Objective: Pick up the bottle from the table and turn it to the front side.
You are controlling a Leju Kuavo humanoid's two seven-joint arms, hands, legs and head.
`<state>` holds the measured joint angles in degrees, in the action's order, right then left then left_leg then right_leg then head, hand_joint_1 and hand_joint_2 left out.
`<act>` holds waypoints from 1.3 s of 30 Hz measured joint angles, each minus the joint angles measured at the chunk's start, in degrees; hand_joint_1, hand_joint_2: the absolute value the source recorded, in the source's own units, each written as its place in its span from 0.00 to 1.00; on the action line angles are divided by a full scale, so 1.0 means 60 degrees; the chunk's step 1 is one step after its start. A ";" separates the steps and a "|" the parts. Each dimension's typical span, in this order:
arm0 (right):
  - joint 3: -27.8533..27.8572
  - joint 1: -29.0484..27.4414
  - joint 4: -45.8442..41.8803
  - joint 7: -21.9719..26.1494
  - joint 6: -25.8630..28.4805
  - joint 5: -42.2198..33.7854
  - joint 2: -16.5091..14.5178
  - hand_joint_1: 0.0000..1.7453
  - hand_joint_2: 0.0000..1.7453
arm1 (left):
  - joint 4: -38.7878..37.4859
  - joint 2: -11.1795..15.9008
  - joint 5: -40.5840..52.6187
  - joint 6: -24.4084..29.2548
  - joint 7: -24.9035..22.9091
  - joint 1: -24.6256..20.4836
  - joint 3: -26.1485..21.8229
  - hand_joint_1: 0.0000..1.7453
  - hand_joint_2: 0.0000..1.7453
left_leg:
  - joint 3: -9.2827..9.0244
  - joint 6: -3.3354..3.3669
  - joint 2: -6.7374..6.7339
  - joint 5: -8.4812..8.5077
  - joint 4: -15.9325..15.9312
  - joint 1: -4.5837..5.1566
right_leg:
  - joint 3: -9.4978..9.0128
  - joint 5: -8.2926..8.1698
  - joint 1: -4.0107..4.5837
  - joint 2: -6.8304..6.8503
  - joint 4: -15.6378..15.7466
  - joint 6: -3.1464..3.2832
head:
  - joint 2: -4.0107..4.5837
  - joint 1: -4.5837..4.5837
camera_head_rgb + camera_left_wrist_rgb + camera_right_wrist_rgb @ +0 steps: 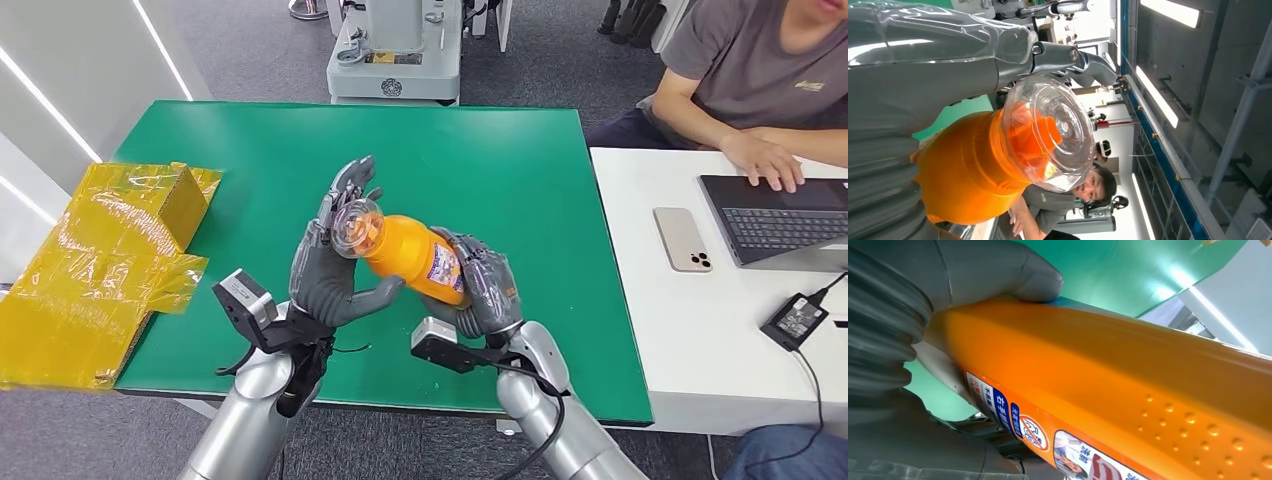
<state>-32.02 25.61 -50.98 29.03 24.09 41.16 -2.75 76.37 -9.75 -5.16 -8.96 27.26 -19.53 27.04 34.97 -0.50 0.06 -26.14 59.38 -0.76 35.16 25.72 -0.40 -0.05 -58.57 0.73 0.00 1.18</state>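
Bottle (410, 257): orange, clear domed cap, printed label on its side. Held in the air above the near part of the green table (500, 150), lying nearly on its side, cap end tilted up and toward the robot's left.

Right hand (482, 285): wrapped around the bottle's lower body, fingers closed over the label area, thumb on the opposite side. In the right wrist view the grey thumb (998, 270) presses flat against the orange wall, and the label (1038, 435) with its small red round mark faces the camera. Firm hold on the bottle.

Left hand (335, 265): at the cap end. Upper fingers stand up behind the clear cap (357, 228); the thumb reaches under the bottle's neck and touches the orange shoulder. The left wrist view shows the cap (1055, 132) just beside the grey palm cover, a finger (1068, 57) arched over its rim. The hand cups the cap end, so it grips the bottle too.

Beside the table's left edge: a box wrapped in yellow film (110, 255), well apart from the bottle.

At the white table (690, 340) adjoining on the right: a phone (682, 239), a laptop (780, 215), a black power brick (797, 320), and a seated person (750, 70) with one hand on the laptop.
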 joint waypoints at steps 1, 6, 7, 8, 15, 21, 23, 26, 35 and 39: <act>0.0000 0.0012 0.0029 0.0003 -0.0066 -0.0006 -0.0008 1.00 1.00 | -0.0037 0.0000 0.0012 0.0009 -0.0001 -0.0016 0.0000 0.00 1.00 | 0.0000 0.0000 0.0000 0.0000 0.0000 0.0000 | 0.0000 0.0000 0.0000 0.0000 0.0000 0.0000 | 0.0000 0.0000; -0.0064 0.0068 0.0092 0.0270 -0.0458 -0.0018 -0.0066 1.00 1.00 | -0.0376 -0.0005 0.0437 0.0365 -0.0080 -0.0124 0.0001 0.00 1.00 | -0.0002 0.0000 -0.0008 0.0000 0.0001 -0.0001 | 0.0002 -0.0001 0.0000 -0.0009 -0.0001 0.0001 | 0.0000 0.0001; -0.0097 0.0076 0.0088 0.0336 -0.0504 -0.0006 -0.0095 1.00 1.00 | -0.0466 -0.0009 0.0542 0.0453 -0.0092 -0.0135 0.0002 0.00 1.00 | -0.0003 0.0000 -0.0011 0.0000 0.0001 -0.0001 | 0.0003 -0.0001 0.0000 -0.0011 -0.0001 0.0001 | 0.0000 0.0000; -0.0124 0.0084 0.0085 0.0360 -0.0524 0.0001 -0.0122 1.00 1.00 | -0.0548 -0.0015 0.0625 0.0527 -0.0091 -0.0141 0.0003 0.00 1.00 | -0.0002 0.0000 -0.0011 0.0000 0.0001 -0.0001 | 0.0005 -0.0001 0.0000 -0.0011 -0.0001 0.0001 | 0.0000 0.0001; -0.0132 0.0220 0.0062 0.0374 -0.0460 -0.0113 -0.0223 1.00 1.00 | -0.1014 -0.0051 0.0883 0.0860 -0.0057 -0.0148 0.0003 0.00 1.00 | 0.0002 -0.0001 -0.0009 0.0000 0.0000 -0.0001 | 0.0007 0.0000 0.0000 -0.0009 -0.0002 0.0001 | 0.0000 0.0000; -0.0189 0.0382 0.0004 0.0354 -0.0526 -0.0175 -0.0322 1.00 1.00 | -0.1322 -0.0068 0.0886 0.1005 -0.0042 -0.0152 -0.0001 0.00 1.00 | 0.0003 0.0000 -0.0007 0.0000 0.0000 -0.0001 | 0.0006 0.0000 0.0000 -0.0007 -0.0001 0.0001 | 0.0000 0.0001; -0.0222 0.0391 0.0009 0.0299 -0.0594 -0.0170 -0.0326 1.00 1.00 | -0.1358 -0.0069 0.0867 0.1110 0.0025 -0.0150 -0.0001 0.00 1.00 | 0.0003 0.0000 -0.0006 0.0000 0.0000 -0.0001 | 0.0006 -0.0001 0.0000 -0.0006 -0.0002 0.0001 | 0.0000 0.0000; -0.0280 0.0391 0.0053 0.0234 -0.0630 -0.0157 -0.0329 1.00 1.00 | -0.1363 -0.0068 0.0827 0.1241 0.0145 -0.0142 -0.0001 0.00 1.00 | 0.0003 0.0000 -0.0006 0.0000 0.0000 -0.0001 | 0.0006 0.0000 0.0000 -0.0006 -0.0001 0.0000 | 0.0000 0.0000; -0.0338 0.0409 0.0216 -0.0033 -0.0972 0.0000 -0.0329 1.00 1.00 | -0.1225 -0.0065 0.0570 0.1707 0.0345 -0.0070 -0.0077 0.00 1.00 | 0.0004 0.0000 -0.0005 0.0000 0.0000 -0.0001 | 0.0006 0.0000 0.0000 -0.0005 -0.0001 0.0000 | 0.0000 0.0000; -0.0338 0.0427 0.0374 -0.0120 -0.1086 0.0013 -0.0329 1.00 1.00 | -0.1048 -0.0063 0.0526 0.1801 0.0346 -0.0054 -0.0108 0.00 1.00 | 0.0004 0.0000 -0.0005 0.0000 0.0000 -0.0001 | 0.0006 -0.0001 0.0000 -0.0005 -0.0001 0.0001 | 0.0000 0.0000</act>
<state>-34.05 28.17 -48.73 28.30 17.58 41.24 -4.72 70.08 -10.13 -2.01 1.84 29.33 -19.86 26.40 34.99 -0.50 0.03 -26.14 59.38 -0.77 35.20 25.71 -0.40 -0.08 -58.57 0.74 0.00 1.18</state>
